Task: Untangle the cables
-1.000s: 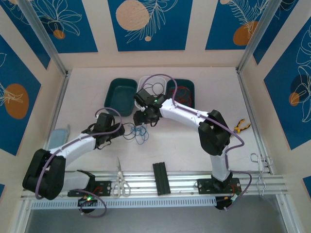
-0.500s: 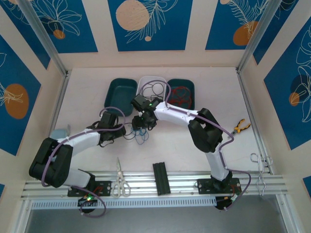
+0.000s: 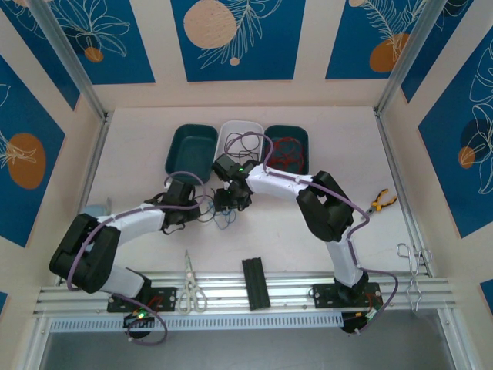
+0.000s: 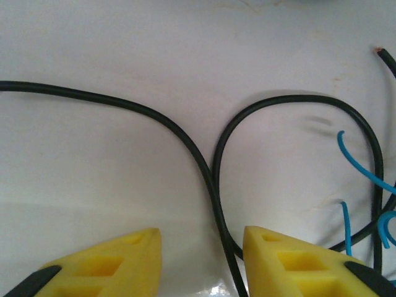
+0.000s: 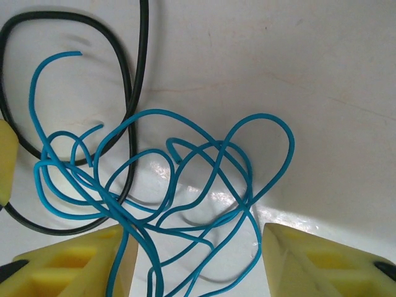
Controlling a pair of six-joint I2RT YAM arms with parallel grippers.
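Observation:
A tangle of blue and black cables (image 3: 219, 219) lies on the white table between the two grippers. My left gripper (image 3: 202, 209) reaches in from the left, low over the table. In the left wrist view its yellow fingers (image 4: 99, 266) stand apart, and a black cable (image 4: 185, 139) runs between them, close to the right finger. Blue cable ends (image 4: 352, 167) show at the right. My right gripper (image 3: 226, 206) points down on the tangle, open, with several blue cable loops (image 5: 266, 115) between its fingers (image 5: 328, 263). A black cable (image 5: 144, 37) curves at upper left. Red cables (image 3: 286, 149) lie in the right-hand teal tray.
Three trays stand in a row at the back: teal (image 3: 179, 137), white (image 3: 228, 127) with a dark cable in it, teal (image 3: 305, 135). Scissors (image 3: 191, 289) and a black block (image 3: 254, 281) lie near the front rail, and pliers (image 3: 381, 202) at the right.
My left gripper has slid right to the black cable and its jaws have narrowed. My right gripper has shifted a little down over the blue loops.

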